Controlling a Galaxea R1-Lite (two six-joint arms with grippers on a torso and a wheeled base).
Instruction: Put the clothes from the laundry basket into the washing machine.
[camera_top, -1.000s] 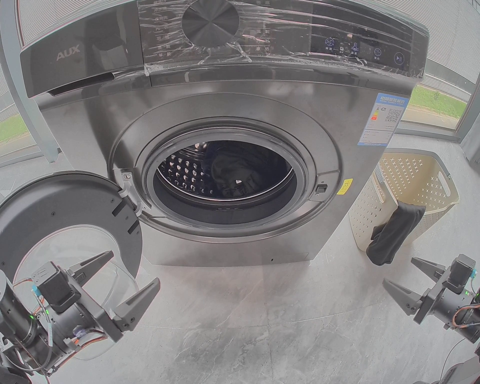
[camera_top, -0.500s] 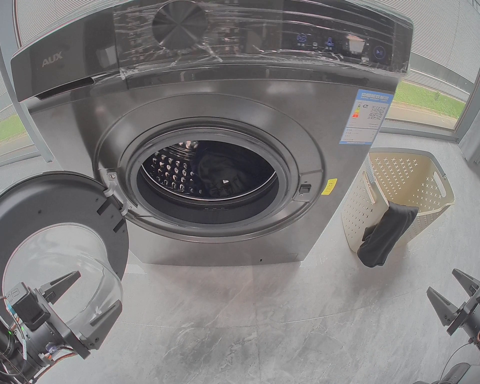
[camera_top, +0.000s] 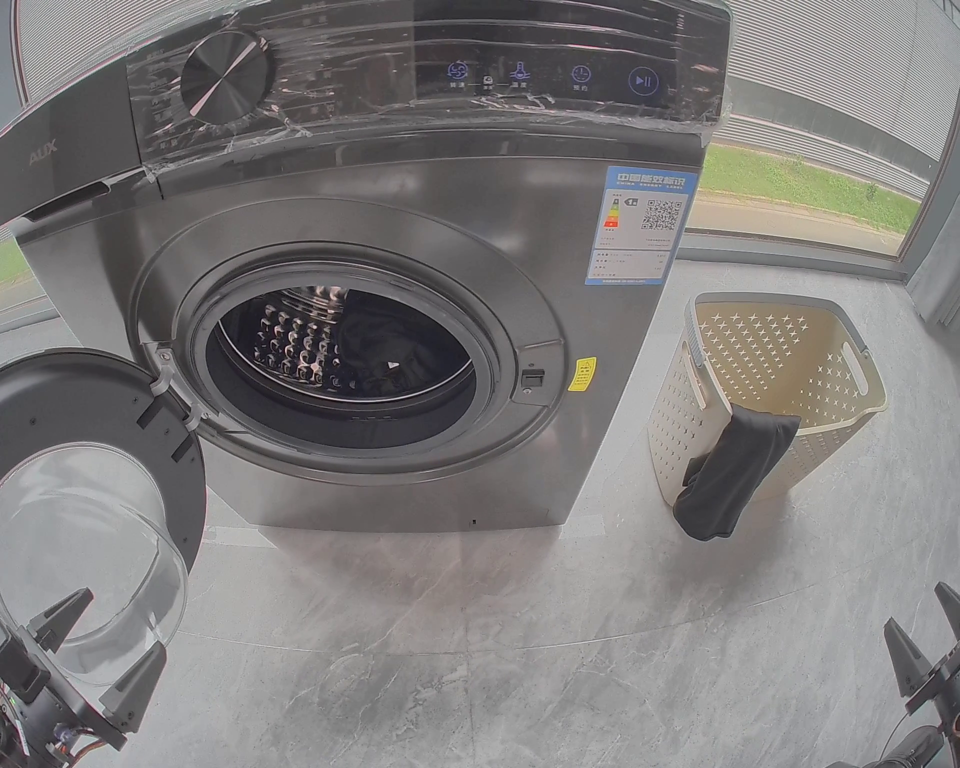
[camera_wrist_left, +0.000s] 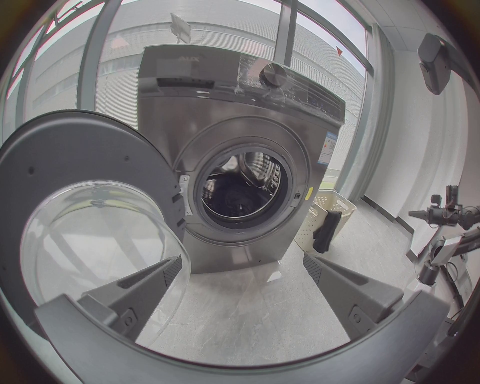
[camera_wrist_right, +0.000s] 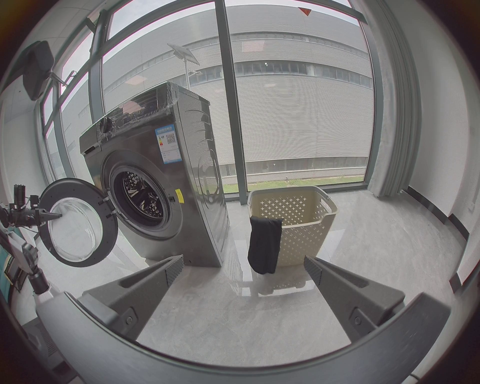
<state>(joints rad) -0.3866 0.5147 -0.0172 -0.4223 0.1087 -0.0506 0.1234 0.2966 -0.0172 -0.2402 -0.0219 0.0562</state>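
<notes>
The grey washing machine (camera_top: 400, 210) stands ahead on the left, its round door (camera_top: 95, 470) swung open to the left. Dark clothes (camera_top: 385, 350) lie inside the drum. To the machine's right stands a cream laundry basket (camera_top: 770, 298) with a black garment (camera_top: 730, 480) draped over its front rim. My left gripper (camera_top: 120, 625) is low at the left, open and empty, just in front of the open door. My right gripper (camera_top: 916, 607) is low at the right, open and empty, well short of the basket. In the right wrist view the black garment (camera_wrist_right: 264, 245) hangs straight ahead of the right gripper (camera_wrist_right: 242, 270).
Grey stone floor (camera_top: 520, 620) lies free between me and the machine. The open door's glass bowl (camera_wrist_left: 100, 240) is close to my left gripper (camera_wrist_left: 240, 270). Large windows (camera_wrist_right: 300, 100) stand behind the basket, and a curtain (camera_wrist_right: 395, 100) hangs at the far right.
The head view has swung right, so the machine sits further left in the picture. Both grippers have shifted toward the picture's bottom corners, still open.
</notes>
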